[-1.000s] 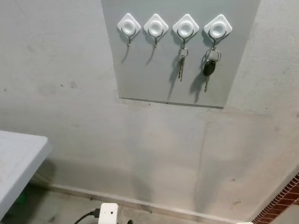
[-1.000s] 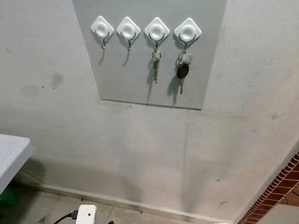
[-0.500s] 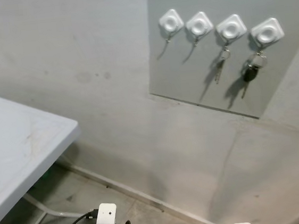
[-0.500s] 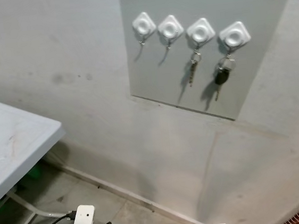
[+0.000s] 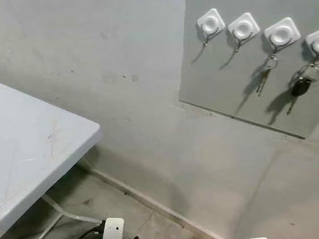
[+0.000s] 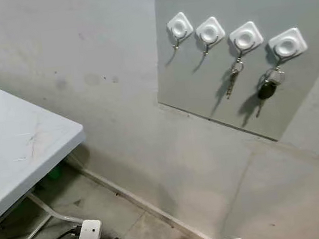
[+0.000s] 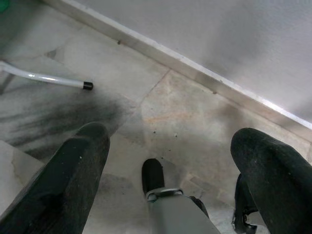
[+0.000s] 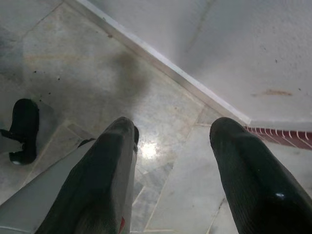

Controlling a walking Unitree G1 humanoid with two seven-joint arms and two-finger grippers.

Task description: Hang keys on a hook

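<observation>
View swung left: table (image 5: 31, 150) nearer, hook panel (image 5: 242, 88) rightward.

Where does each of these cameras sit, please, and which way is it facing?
Left and right eye views: on the head, looking down at the wall panel, its hooks and the table.
Left wrist view: on the left wrist, looking past the open left end effector to the floor.
Right wrist view: likewise, right end effector, open.
Both wrist views share floor and baseboard.

- Wall (image 5: 113, 56): grey plaster, stained, w/ smooth grey panel (image 6: 225, 90) mounted at upper right.
- Floor (image 7: 161, 102): pale stone tiles, dark smudges; light skirting (image 8: 161, 63) along wall base.
- Table (image 5: 20, 151): white top, scuffed, white tube legs, at left.
</observation>
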